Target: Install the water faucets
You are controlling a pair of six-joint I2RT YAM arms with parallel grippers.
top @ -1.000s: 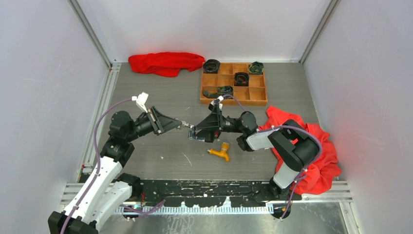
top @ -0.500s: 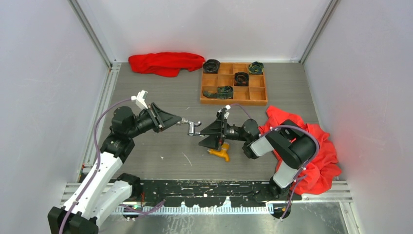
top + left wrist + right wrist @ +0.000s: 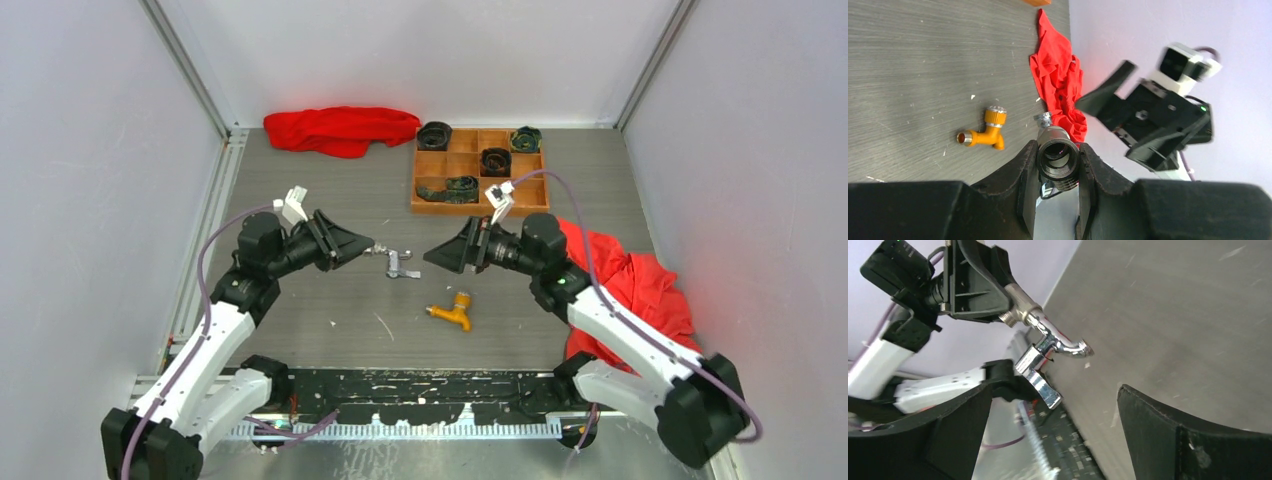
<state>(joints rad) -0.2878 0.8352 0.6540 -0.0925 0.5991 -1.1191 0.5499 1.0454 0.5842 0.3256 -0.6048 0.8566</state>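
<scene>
My left fingers [image 3: 1024,172] were clamped on the threaded end of the shiny silver metal faucet [image 3: 1050,347], held above the grey tabletop [image 3: 330,200]. Its long axis ran from them toward my right fingers [image 3: 1168,435], spout leading. Those stood spread wide, empty, facing the spout but apart from it. The orange-yellow bent-spout metal faucet [image 3: 452,312] lay flat on the tabletop, nearer my right arm.

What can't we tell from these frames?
Silver faucet, left wrist: seen end-on, most of it hidden behind its threaded end.
Tray contents, top view: dark items too small to identify.
Right wrist: orange faucet outside frame.
Install fitting: not visible in any view.
</scene>
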